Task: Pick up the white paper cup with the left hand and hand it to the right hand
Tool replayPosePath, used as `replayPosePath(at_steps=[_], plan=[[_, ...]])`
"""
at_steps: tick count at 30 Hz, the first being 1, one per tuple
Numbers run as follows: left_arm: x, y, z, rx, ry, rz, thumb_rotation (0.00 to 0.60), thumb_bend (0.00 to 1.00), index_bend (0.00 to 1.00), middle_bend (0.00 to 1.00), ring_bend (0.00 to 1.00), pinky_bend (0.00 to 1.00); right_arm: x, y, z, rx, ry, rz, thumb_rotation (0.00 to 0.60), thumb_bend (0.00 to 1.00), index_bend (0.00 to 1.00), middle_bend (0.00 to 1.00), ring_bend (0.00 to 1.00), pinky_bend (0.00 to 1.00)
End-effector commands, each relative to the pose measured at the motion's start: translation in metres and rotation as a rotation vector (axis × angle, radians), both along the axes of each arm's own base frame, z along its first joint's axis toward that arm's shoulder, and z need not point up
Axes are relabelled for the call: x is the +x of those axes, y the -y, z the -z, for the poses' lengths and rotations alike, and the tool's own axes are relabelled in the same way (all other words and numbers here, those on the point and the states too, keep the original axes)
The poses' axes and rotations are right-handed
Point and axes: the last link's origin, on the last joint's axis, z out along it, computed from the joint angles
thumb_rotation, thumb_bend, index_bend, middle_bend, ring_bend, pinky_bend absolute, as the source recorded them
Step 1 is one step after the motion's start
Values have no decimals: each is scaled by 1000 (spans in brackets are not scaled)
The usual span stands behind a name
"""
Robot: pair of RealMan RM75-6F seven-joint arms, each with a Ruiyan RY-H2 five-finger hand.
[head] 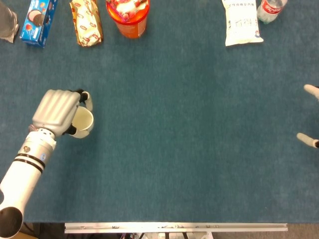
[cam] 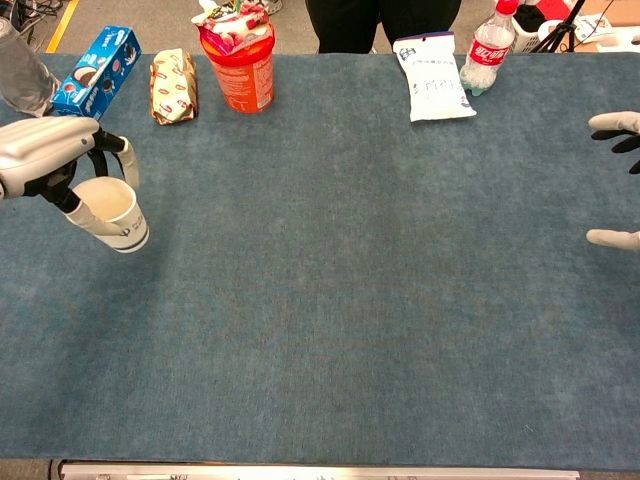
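Observation:
The white paper cup (cam: pixel 112 212) (head: pixel 82 121) hangs tilted above the blue table at the left, mouth up and empty. My left hand (cam: pixel 48 152) (head: pixel 57 110) grips it from the left side, fingers wrapped round its rim and wall. My right hand (cam: pixel 615 180) (head: pixel 310 115) shows only as fingertips at the far right edge, spread apart with nothing between them; the rest of it is out of frame.
Along the far edge lie a blue cookie box (cam: pixel 97 75), a wrapped snack (cam: pixel 173 86), an orange tub (cam: pixel 238 60), a white snack bag (cam: pixel 432 77) and a red-labelled bottle (cam: pixel 489 42). A grey crumpled bag stands at far left.

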Motion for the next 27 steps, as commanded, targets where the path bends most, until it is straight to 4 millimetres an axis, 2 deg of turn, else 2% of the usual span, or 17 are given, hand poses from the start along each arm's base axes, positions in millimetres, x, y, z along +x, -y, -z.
replayPosePath(at_steps=[1, 9, 18, 27], plan=[[12, -1, -3, -6, 18, 17, 600, 113, 472, 382, 438, 710, 12, 5, 5, -1, 39, -36, 600, 0, 166, 215, 231, 327], [33, -4, -2, -23, 35, 59, 600, 113, 473, 383, 443, 715, 39, 17, 22, 20, 114, -115, 600, 0, 166, 215, 230, 327], [56, -13, 8, -44, 78, 95, 600, 113, 473, 383, 443, 715, 70, 25, 45, 67, 195, -176, 600, 0, 166, 215, 230, 327], [74, -21, 14, -50, 106, 132, 600, 113, 473, 383, 443, 718, 84, 28, 74, 97, 258, -181, 600, 0, 143, 193, 229, 330]])
